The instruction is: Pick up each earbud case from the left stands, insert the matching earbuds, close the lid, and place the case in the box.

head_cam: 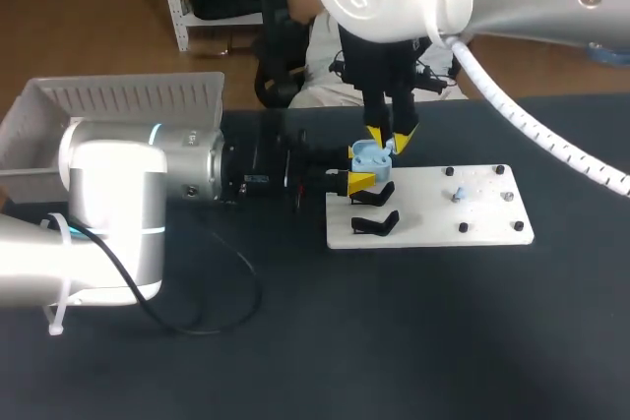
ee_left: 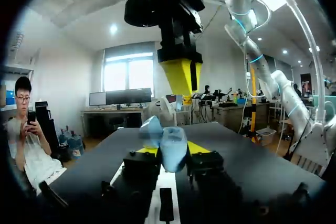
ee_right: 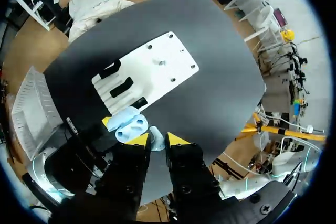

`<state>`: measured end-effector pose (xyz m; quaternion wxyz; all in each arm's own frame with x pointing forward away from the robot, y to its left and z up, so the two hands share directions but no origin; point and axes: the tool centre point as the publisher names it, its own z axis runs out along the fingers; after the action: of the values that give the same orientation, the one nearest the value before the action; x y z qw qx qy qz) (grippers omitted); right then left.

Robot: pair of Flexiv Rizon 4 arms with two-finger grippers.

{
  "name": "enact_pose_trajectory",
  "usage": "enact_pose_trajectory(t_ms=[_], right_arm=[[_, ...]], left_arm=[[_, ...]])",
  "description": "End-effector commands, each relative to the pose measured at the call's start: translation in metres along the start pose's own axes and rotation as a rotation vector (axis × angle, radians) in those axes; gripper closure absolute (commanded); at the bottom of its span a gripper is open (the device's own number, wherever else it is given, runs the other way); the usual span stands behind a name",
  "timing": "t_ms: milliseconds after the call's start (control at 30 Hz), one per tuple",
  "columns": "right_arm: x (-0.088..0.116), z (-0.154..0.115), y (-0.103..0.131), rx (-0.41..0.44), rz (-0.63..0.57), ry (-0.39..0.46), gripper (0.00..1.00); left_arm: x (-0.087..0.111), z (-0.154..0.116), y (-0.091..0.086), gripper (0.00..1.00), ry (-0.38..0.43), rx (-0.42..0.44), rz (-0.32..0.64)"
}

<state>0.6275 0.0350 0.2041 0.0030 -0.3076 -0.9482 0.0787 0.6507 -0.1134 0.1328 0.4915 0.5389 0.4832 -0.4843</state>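
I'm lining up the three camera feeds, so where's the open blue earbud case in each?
Head view: the open blue earbud case sits in the left gripper, at the white board's left end.
Left wrist view: the case is between that gripper's yellow tips.
Right wrist view: the case lies just ahead of the right gripper.
Shared landmark: the right gripper's yellow tips beside it.

Black cable (head_cam: 259,292) looped on the dark table (head_cam: 394,341) toward its left edge; white board (head_cam: 433,221) with black pegs (head_cam: 463,227) nearer the far edge.
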Motion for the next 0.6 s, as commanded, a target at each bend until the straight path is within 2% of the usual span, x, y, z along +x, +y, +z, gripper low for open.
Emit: enact_pose_trajectory(t_ms=[33, 400, 600], right_arm=[[-0.0003, -0.0028, 0.005, 0.008, 0.027, 0.022, 1.0], [0.0055, -0.002, 0.0044, 0.01, 0.17, 0.136, 1.0], [0.0056, -0.0015, 0.0042, 0.01, 0.175, 0.143, 1.0]], left_arm=[[0.0011, 0.0037, 0.0004, 1.0, -0.008, 0.0, 0.01], [0.0026, 0.0123, -0.0011, 1.0, -0.022, 0.003, 0.018], [0.002, 0.0136, -0.0019, 1.0, -0.027, 0.006, 0.02]])
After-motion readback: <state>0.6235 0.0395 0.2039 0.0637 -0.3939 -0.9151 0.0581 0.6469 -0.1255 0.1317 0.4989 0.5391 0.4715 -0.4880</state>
